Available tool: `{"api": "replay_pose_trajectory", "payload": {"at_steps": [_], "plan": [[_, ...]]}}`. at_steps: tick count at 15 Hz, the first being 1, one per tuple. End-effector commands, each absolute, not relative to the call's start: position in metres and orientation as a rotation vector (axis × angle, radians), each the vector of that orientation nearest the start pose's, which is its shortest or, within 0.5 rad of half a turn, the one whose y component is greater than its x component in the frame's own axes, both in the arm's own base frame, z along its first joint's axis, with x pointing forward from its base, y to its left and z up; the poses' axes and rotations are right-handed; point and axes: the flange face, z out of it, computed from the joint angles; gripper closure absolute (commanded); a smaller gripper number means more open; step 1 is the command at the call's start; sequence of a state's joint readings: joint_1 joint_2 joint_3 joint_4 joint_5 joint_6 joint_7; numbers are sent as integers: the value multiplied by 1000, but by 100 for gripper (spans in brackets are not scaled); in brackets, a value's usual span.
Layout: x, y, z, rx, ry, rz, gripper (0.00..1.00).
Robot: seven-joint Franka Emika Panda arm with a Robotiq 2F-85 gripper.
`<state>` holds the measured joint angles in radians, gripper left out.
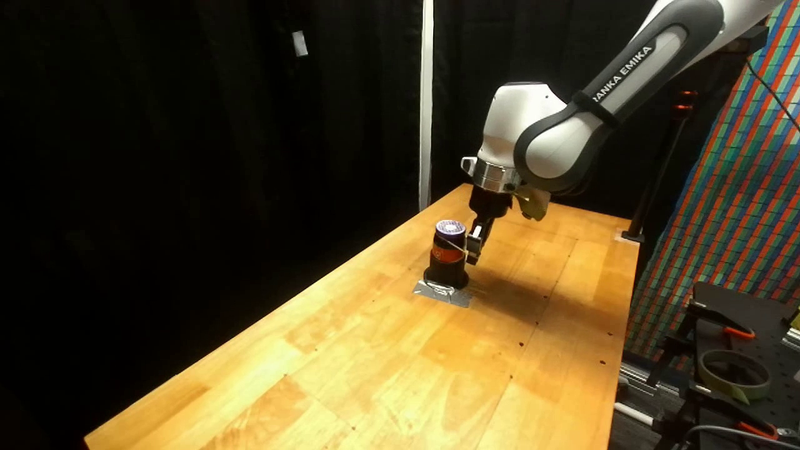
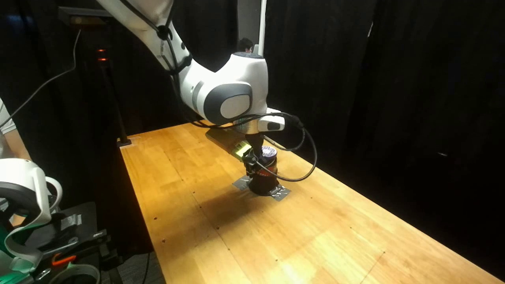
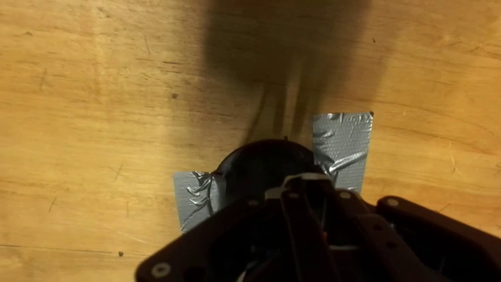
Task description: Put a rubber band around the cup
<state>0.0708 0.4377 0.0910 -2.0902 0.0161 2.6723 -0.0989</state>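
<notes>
Dark cup (image 1: 447, 257) upright on the wooden surface (image 1: 431, 375), rubber band (image 1: 454, 246) slanted across it near the orange-red stripe.
Band's lower end runs to the hand (image 1: 474, 252) at the cup's side in an exterior view. Fingers (image 3: 301, 219) look tight together; can't tell if they pinch the band. Silver duct tape strips (image 3: 343, 135) on two sides of the cup's base, stuck to the surface. Black curtain (image 1: 187, 162) behind it.

The hand (image 2: 252, 169) partly hides the cup (image 2: 264, 183) in an exterior view.
</notes>
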Motion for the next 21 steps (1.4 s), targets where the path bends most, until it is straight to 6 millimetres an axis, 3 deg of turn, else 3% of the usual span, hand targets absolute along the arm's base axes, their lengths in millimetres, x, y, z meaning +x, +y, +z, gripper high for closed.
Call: {"api": "replay_pose_trajectory", "payload": {"at_steps": [1, 5, 11, 21], "plan": [[560, 94, 230, -3076, -336, -383, 99], [544, 88, 228, -3053, -278, -601, 93], [521, 79, 226, -2966, -177, -894, 94], [489, 82, 226, -2738, -61, -1278, 94]]}}
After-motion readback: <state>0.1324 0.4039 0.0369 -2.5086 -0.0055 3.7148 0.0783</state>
